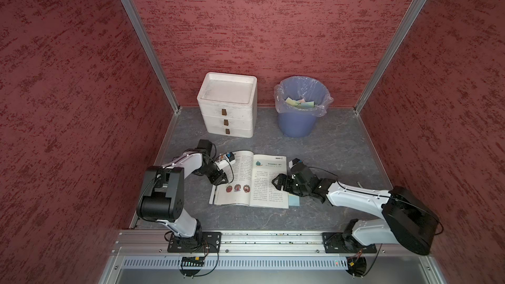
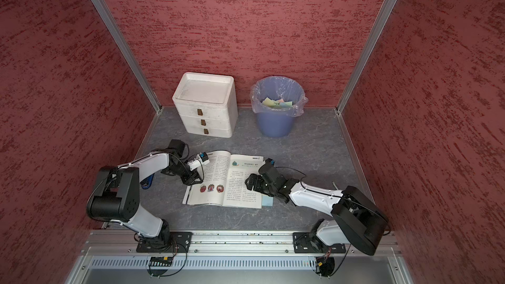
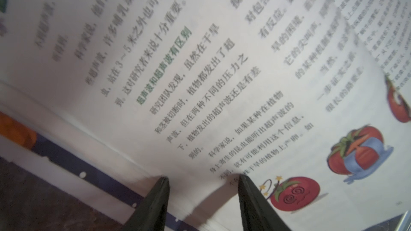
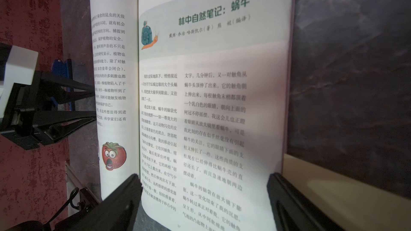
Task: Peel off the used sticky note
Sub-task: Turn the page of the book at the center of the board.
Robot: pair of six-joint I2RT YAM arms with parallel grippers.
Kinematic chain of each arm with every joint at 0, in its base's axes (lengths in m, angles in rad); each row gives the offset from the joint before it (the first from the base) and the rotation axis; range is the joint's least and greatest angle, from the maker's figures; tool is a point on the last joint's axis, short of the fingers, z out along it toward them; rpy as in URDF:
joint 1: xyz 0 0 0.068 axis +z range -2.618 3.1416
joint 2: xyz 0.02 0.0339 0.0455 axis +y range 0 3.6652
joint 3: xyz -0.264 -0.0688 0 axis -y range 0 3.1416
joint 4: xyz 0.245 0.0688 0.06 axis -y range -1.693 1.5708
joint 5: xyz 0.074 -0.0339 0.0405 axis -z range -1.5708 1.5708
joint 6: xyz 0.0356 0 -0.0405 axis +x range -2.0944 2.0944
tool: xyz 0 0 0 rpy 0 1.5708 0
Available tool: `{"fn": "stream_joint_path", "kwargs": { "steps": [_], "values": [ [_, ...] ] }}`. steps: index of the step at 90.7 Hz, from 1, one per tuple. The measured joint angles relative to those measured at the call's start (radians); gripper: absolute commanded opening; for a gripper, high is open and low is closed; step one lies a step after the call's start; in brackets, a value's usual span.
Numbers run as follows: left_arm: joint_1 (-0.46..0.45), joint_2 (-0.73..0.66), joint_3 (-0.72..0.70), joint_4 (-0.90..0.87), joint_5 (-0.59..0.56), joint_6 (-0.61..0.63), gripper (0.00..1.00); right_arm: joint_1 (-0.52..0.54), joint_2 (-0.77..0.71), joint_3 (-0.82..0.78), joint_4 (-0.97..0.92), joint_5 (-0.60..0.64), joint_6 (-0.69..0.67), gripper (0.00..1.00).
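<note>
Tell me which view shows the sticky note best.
Right wrist: the sticky note shows large beside the book's edge. Both top views give a small patch, partly behind the right gripper. Left wrist: none.

The white link shells (image 1: pixel 355 195) join boxy black joint housings (image 1: pixel 161 203), with thin black cables (image 1: pixel 325 171) and tapered black jaws.

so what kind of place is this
Probably a robot test booth mocked up as a study corner: red textured wall panels in aluminium framing, an open illustrated paper book, and a bag-lined blue plastic bin.
</note>
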Motion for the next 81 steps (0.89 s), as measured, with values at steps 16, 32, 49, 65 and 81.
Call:
{"fn": "stream_joint_path", "kwargs": {
  "steps": [16,32,49,65,81],
  "values": [
    [-0.003,0.000,0.000,0.001,-0.004,-0.002,0.53,0.001,-0.001,-0.011,-0.003,0.003,0.000,0.93],
    [-0.005,-0.001,0.000,0.001,-0.007,-0.002,0.53,0.001,-0.010,-0.027,-0.005,0.006,-0.001,0.93],
    [-0.010,-0.003,0.000,0.001,-0.014,-0.003,0.53,0.013,0.001,-0.030,0.007,0.003,-0.001,0.92],
    [-0.011,-0.003,0.000,0.002,-0.017,-0.003,0.52,0.040,0.038,-0.006,0.027,0.003,-0.005,0.91],
    [-0.011,-0.003,0.000,0.002,-0.019,-0.002,0.52,0.068,0.045,0.002,0.027,0.003,-0.004,0.91]
  ]
}}
